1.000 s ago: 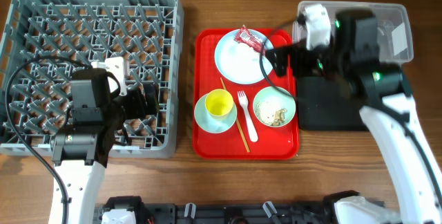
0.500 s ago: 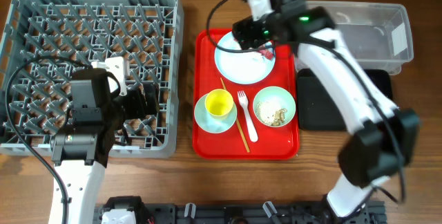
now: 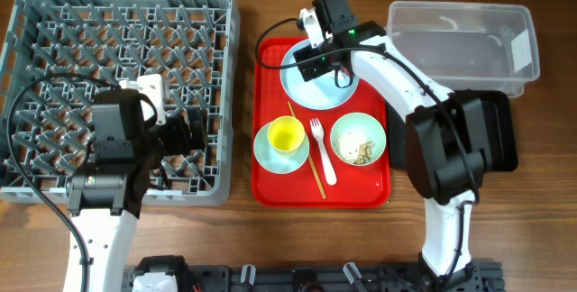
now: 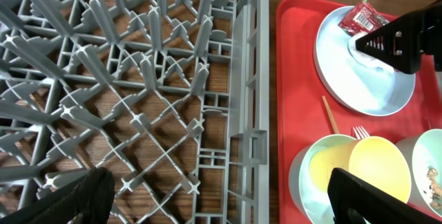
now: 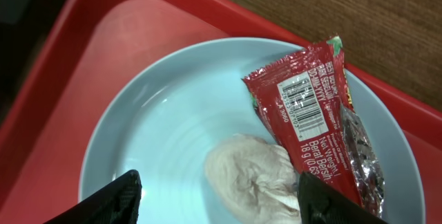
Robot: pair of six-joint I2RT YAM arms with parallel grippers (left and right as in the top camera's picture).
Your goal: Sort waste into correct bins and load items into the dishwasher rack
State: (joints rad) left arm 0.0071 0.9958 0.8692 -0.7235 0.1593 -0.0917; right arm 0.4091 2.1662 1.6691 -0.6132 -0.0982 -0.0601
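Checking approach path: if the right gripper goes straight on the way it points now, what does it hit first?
Most likely the crumpled white scrap on the plate, between the open jaws of the right gripper; the red wrapper lies just beside it. Depth is unclear.

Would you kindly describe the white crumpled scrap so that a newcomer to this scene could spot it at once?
Find the red serving tray; at its top end in the overhead view sits a pale blue round plate. Two bits of waste lie on it: the scrap is the off-white crumpled wad, right beside the shiny red barcoded wrapper.
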